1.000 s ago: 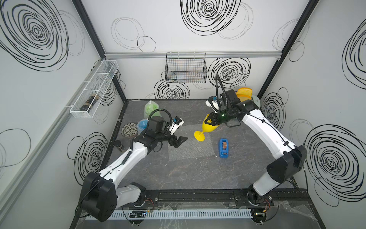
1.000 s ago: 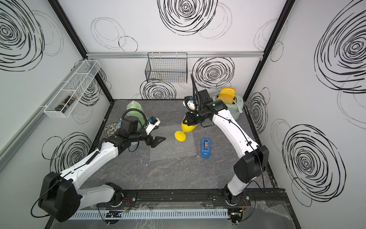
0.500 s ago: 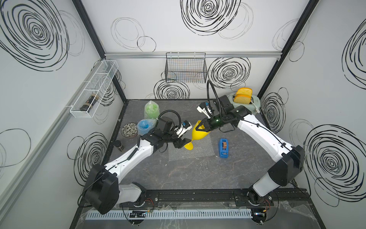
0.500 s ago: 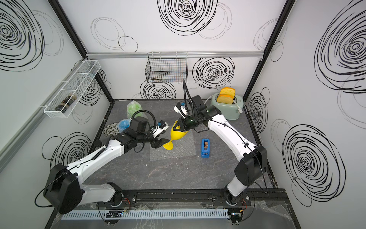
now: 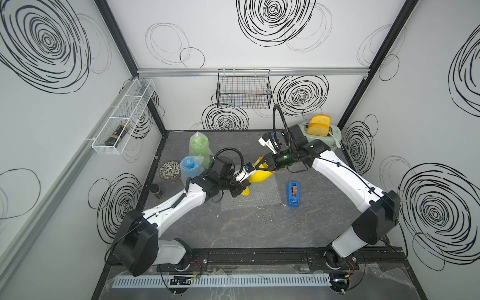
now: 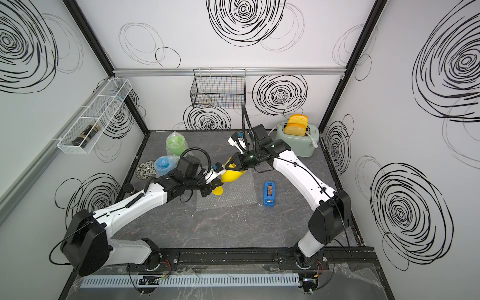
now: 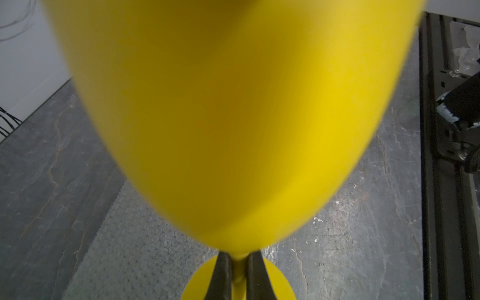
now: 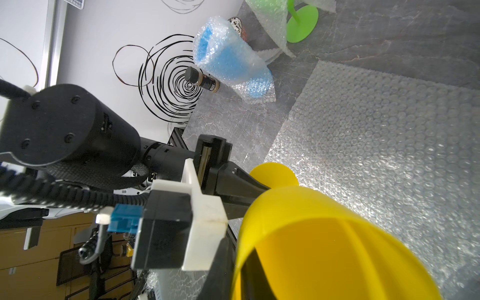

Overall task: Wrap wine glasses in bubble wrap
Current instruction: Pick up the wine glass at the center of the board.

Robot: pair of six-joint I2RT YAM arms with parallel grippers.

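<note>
Goblet (image 7: 233, 117) stem pinched between left gripper (image 7: 239, 276) jaws.

Colours & patterns, by item

Yellow goblet (image 5: 261, 175): plain bright yellow, bowl & foot alike. Bubble wrap (image 5: 257, 198): clear w/ pale grey sheen, fine grid of round bubbles. Blue goblet (image 5: 188, 163) & lime green goblet (image 5: 198, 142): tints show thru their clear wrap. Desk (image 5: 246, 228): dark grey, marbled w/ lighter veins. Tape dispenser (image 5: 293, 194): blue. Toaster (image 5: 331, 135): pale mint; toast (image 5: 318, 126): orange-yellow. Bowl (image 5: 170, 170): black/white speckled. Walls (image 5: 220, 39): white w/ black scribbled swirls. Arms (image 5: 176, 205): white w/ black joints.
</note>
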